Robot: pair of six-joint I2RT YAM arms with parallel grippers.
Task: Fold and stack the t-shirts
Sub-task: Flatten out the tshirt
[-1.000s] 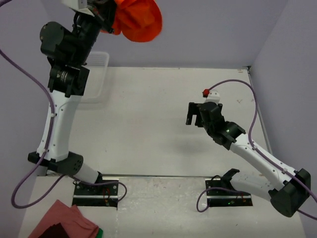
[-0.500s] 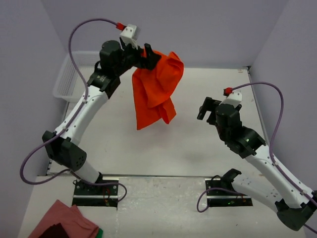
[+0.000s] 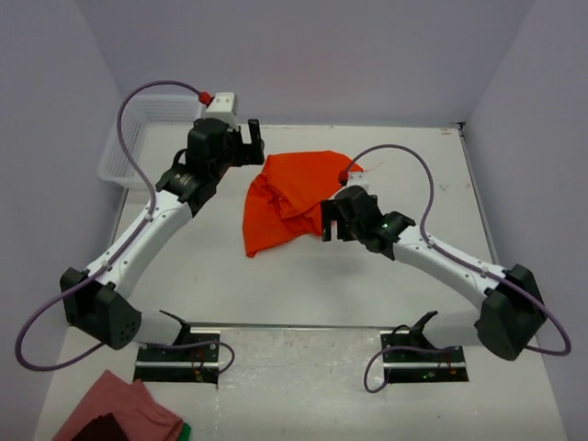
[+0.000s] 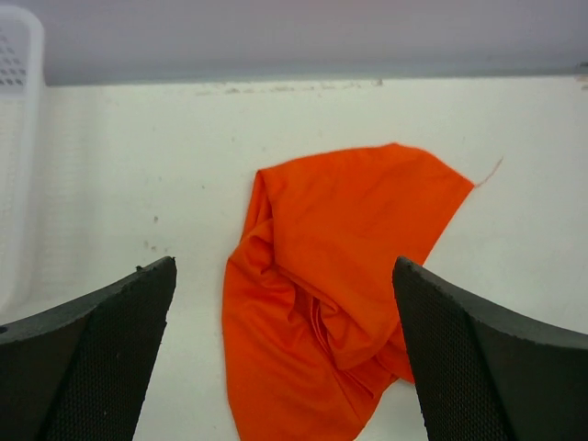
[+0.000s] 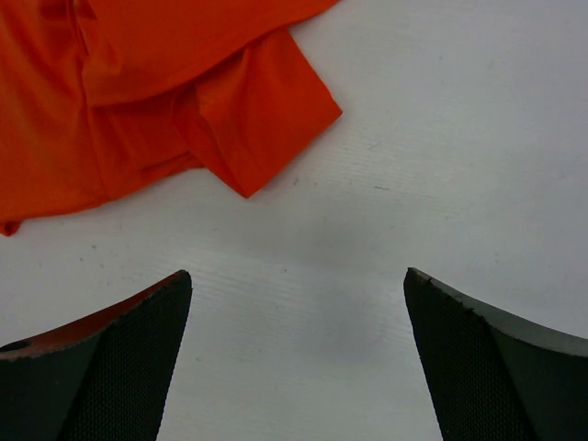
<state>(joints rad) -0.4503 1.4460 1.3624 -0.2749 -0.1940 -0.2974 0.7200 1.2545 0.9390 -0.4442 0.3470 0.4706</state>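
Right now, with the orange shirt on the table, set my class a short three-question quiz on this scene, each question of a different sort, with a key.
1. True or false: the left gripper is shut on the t-shirt.
2. Where does the white basket stand? A: at the far left edge of the table. B: between the arm bases. C: on top of the t-shirt.
3. In one word: is the t-shirt folded or crumpled?

Key
1. False: its jaws stand open, and the t-shirt lies on the table beside it.
2. A.
3. Crumpled: it lies in a loose, bunched heap between the left gripper and the right gripper, which is open too.
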